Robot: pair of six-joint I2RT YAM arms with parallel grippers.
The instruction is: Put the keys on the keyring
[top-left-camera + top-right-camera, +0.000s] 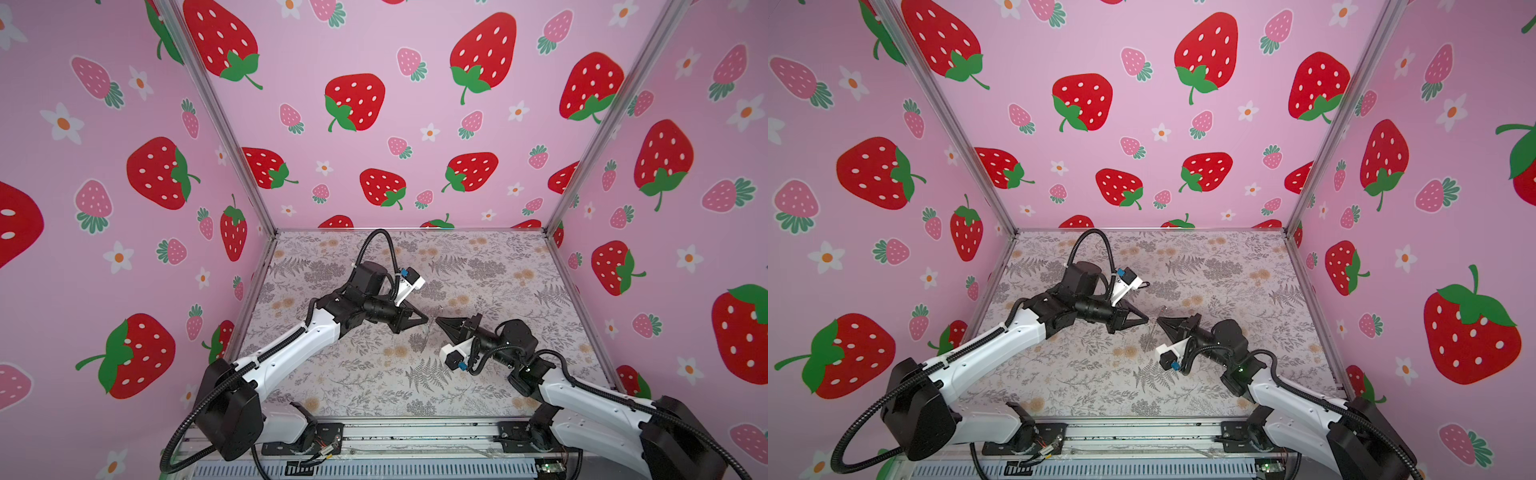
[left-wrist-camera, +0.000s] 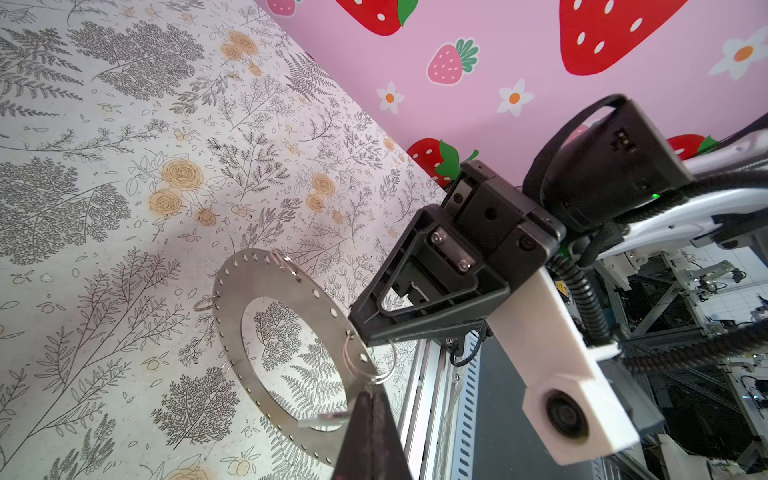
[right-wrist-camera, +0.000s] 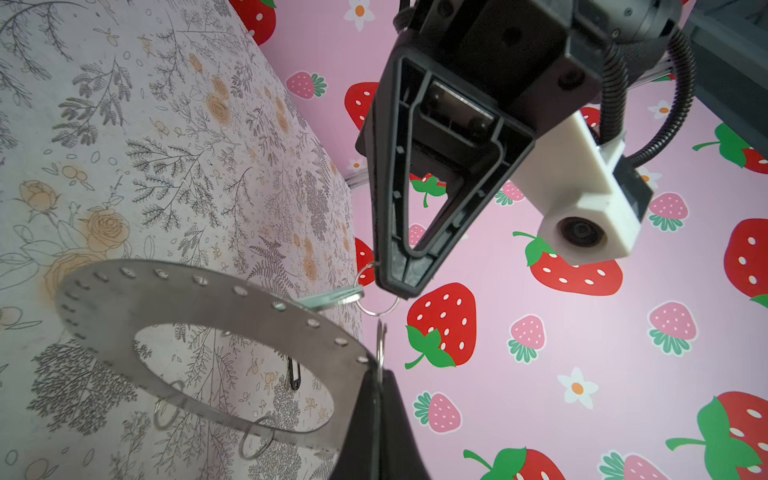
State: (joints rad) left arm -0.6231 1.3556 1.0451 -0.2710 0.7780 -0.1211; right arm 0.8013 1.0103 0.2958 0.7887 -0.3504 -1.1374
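**Both top views:** L gripper (image 1: 426, 320) and R gripper (image 1: 437, 321) meet tip to tip above table (image 1: 374, 386) ctr. The keyring (image 2: 286, 291) shows there only as an edge-on sliver between them.

**Wrist views add:** L jaws are together, pinching a wire loop (image 3: 376, 293) w/ a key (image 3: 328, 300) lying across the ring rim. R jaws are clamped on the keyring rim. A dark oval tag (image 3: 294, 374) is seen only through the ring hole, against the table. Yellow sticker (image 2: 561, 286) behind R mount: text too small to read.
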